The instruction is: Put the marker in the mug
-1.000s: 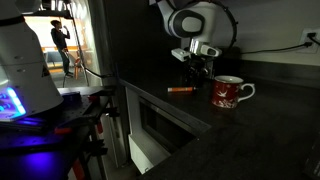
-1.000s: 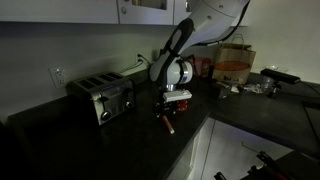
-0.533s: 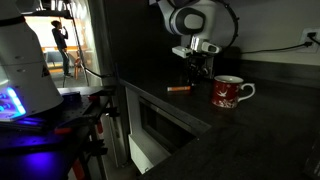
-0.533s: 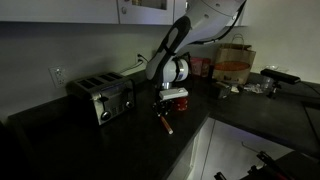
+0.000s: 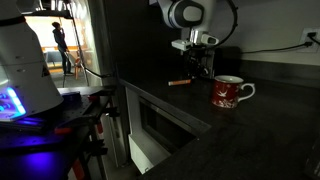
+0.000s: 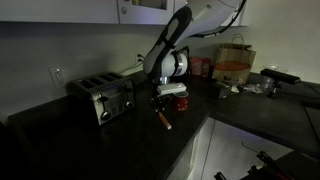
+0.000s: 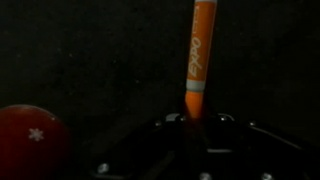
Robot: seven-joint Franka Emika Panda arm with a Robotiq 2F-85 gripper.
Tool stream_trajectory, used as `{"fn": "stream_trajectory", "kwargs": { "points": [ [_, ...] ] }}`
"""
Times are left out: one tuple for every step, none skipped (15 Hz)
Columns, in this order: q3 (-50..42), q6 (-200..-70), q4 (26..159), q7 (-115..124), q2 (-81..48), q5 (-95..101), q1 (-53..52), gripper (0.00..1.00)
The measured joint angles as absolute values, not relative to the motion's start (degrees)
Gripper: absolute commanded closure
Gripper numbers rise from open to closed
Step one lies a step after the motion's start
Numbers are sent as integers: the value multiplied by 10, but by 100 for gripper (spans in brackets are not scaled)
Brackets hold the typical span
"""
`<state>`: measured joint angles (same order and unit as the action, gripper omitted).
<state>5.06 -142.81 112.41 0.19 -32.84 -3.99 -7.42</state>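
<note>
Wrist view: end effector grips the marker by one end (mug lower-left).

marker tip cut off by the wrist view's top edge, its lower end hidden inside the claw, claw a dark blur cropped below, mug cut off at the bottom-left corner

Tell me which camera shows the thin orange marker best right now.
The wrist view: the thin orange marker shows large and close, its printing visible. In both exterior views it is only a small orange sliver in dim light.
</note>
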Motion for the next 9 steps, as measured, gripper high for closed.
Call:
{"fn": "stream_trajectory", "kwargs": {
  "points": [
    [61, -1431, 1131, -10, -314, -48, -66, 95],
    [75, -1439, 1142, -35, -296, -64, -54, 95],
    [92, -1454, 1156, -65, -277, -85, -38, 95],
    [107, -1474, 1172, -97, -256, -108, -21, 95],
    [120, -1496, 1190, -125, -235, -129, -6, 95],
    [126, -1517, 1208, -145, -214, -143, 6, 95],
    [131, -1534, 1224, -162, -196, -158, 15, 95],
    [135, -1547, 1239, -182, -181, -175, 23, 95],
    [139, -1554, 1252, -203, -168, -190, 31, 95]
  ]
}}
